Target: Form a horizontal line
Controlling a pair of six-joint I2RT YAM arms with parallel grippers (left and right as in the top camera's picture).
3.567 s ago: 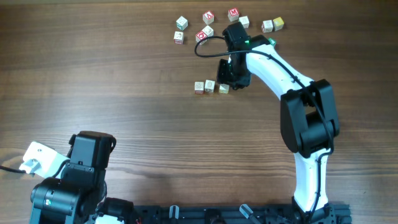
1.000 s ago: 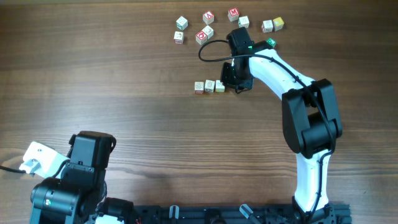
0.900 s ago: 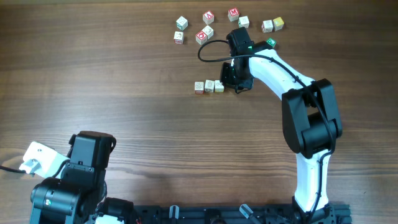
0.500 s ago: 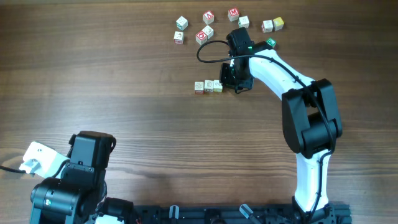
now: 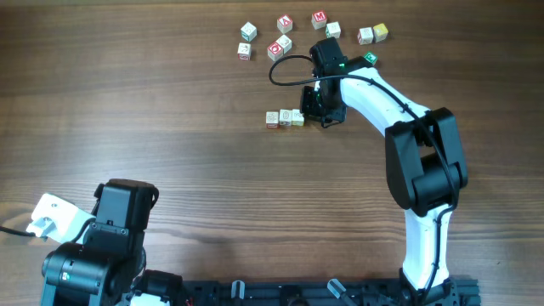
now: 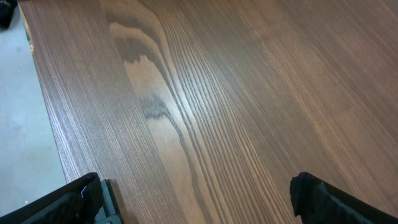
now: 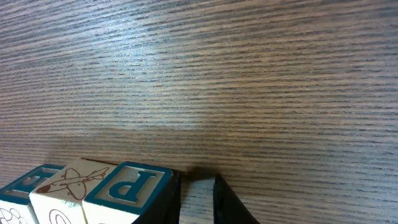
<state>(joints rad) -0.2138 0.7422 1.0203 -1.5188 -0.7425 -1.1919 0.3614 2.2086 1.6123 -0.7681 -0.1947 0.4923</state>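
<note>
At the near edge of the table (image 5: 170, 127), your left gripper (image 6: 196, 190) hangs with fingers spread wide over bare wood. Farther out, the horizontal line (image 5: 285, 118) of three pale cubes sits mid-table. Your right gripper (image 7: 197, 202), fingers pinched nearly together on nothing, stands just beside its end cube (image 7: 127, 186), seemingly touching; that cube is marked with a blue-green "P". Push on off-centre and that cube could twist, shunting the row crooked; lift carelessly and a finger may drag it. Beyond, among the loose cubes (image 5: 247, 31), one red face (image 5: 319, 17) reads "M".
</note>
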